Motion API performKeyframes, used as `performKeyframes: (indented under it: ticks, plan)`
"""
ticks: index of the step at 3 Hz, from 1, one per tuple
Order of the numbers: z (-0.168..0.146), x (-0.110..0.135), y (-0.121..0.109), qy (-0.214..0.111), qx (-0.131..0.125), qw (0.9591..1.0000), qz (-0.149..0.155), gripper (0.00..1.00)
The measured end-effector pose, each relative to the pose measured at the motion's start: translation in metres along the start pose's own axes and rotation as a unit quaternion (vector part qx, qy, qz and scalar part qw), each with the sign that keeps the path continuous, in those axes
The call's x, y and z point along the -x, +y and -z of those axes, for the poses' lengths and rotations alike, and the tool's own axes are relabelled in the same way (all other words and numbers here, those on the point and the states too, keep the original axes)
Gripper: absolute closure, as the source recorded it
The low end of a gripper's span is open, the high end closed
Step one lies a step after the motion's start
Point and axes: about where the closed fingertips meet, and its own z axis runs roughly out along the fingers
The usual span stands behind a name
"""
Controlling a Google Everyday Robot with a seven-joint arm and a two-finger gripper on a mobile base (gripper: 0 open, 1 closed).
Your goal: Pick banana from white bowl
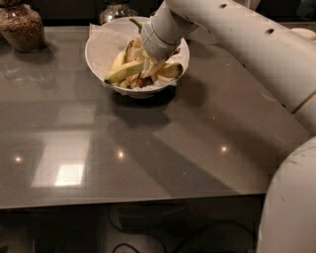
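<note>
One camera, high behind the arm (237,34), looks down across the table (148,168) at the gripper (149,64), which is far off in the white bowl (98,48).

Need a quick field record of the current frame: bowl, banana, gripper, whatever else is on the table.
white bowl: paper-lined, far side of the table, holds several bananas
banana: lying in the bowl, front left, yellow-green
gripper: down inside the bowl among the fruit, just right of the banana; contact cannot be told
brown-filled jar: far left corner
glass jar: behind the bowl
</note>
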Motion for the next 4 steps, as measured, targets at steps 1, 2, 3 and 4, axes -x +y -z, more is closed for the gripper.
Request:
performKeyframes:
  ticks: [1, 2, 3, 4]
  plan:
    - [-0.005, -0.007, 0.002, 0.008, 0.006, 0.9999, -0.003, 0.70]
    - [-0.001, -0.009, 0.002, 0.015, 0.009, 0.9998, -0.005, 0.93]
    - [0.024, -0.003, -0.010, 0.024, 0.009, 0.9996, -0.009, 1.00]
    - [0.063, 0.002, -0.021, 0.025, -0.002, 0.9995, -0.017, 1.00]
